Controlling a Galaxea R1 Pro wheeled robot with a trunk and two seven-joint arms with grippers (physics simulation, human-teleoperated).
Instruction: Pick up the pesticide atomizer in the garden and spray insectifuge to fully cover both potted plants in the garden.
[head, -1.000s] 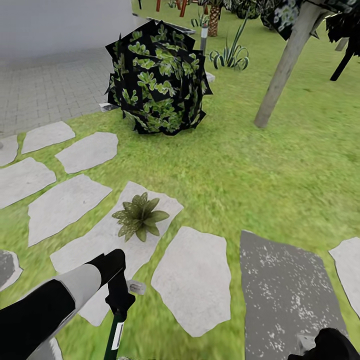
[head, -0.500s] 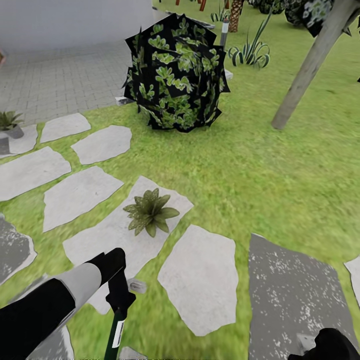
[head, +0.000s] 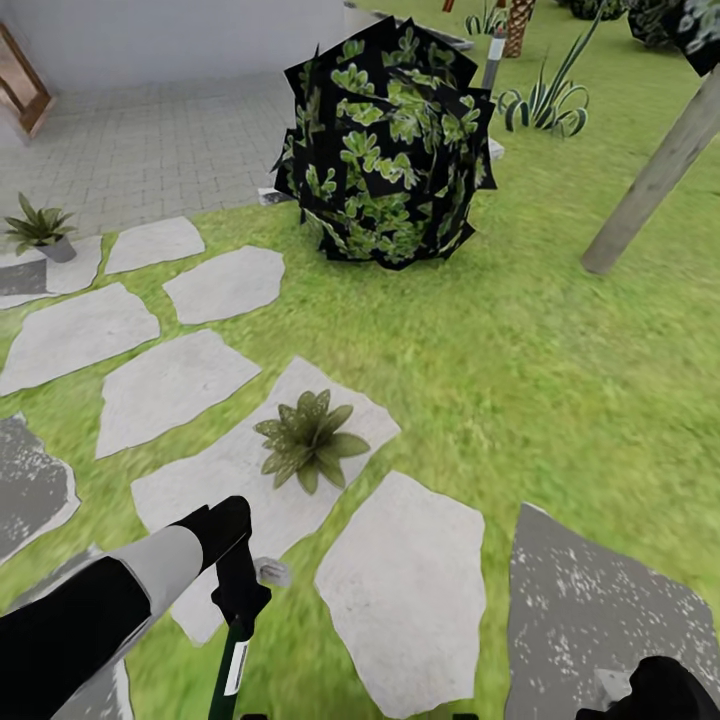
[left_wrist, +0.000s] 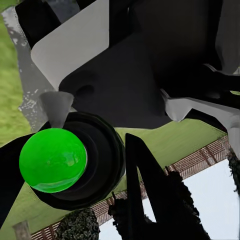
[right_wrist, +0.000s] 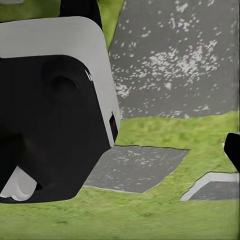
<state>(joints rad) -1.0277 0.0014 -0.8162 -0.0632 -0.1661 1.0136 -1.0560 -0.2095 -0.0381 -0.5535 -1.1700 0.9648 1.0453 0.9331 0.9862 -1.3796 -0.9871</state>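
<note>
My left gripper (head: 239, 598) sits low at the left of the head view, shut on the pesticide atomizer (head: 230, 668). The dark green bottle with its white label hangs below the fingers, and its pale trigger head (head: 271, 572) juts out to the right. In the left wrist view the bottle's bright green round end (left_wrist: 52, 160) sits beside a dark finger (left_wrist: 145, 195). One potted plant (head: 310, 441) stands on a stepping stone just ahead of the atomizer. A second potted plant (head: 40, 229) in a grey pot stands far left on the paving edge. My right gripper (head: 652, 692) is a dark shape at the bottom right corner.
A big dark round bush (head: 388, 140) stands beyond the near plant. A leaning tree trunk (head: 655, 180) rises at the right. Grey stepping stones (head: 405, 590) cross the lawn, with paving (head: 150, 150) and a pale wall behind. A striped-leaf plant (head: 545, 100) grows at the back.
The camera has turned left, so the whole scene has slid right. The second potted plant has come fully into view at the far left. My left arm holds the atomizer as before.
</note>
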